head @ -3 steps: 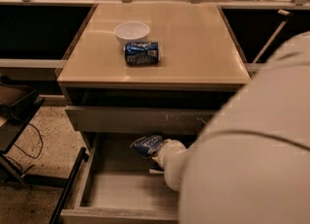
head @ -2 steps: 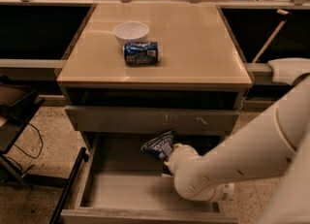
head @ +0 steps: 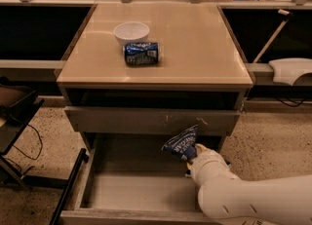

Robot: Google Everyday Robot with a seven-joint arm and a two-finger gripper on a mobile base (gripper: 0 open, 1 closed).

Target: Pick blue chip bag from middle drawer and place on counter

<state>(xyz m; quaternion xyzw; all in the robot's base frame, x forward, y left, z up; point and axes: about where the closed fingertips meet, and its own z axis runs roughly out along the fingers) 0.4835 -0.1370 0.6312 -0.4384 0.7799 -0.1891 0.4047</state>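
The blue chip bag (head: 181,144) is dark blue foil with white lettering. It hangs tilted above the open middle drawer (head: 127,190), in front of the closed drawer front above. My gripper (head: 191,158) is shut on the bag's lower right end; the white arm enters from the lower right. The drawer is pulled out with a bare grey floor. The beige counter (head: 195,44) lies above and behind.
A white bowl (head: 131,32) and a blue soda can (head: 141,53) lying on its side sit on the counter's left half. The grey drawer front with scuff marks (head: 151,121) is just behind the bag. A dark stand (head: 14,117) is at the left.
The gripper has lifted the bag off the drawer floor and moved it up and to the right. The arm has drawn back toward the lower right, uncovering the counter.
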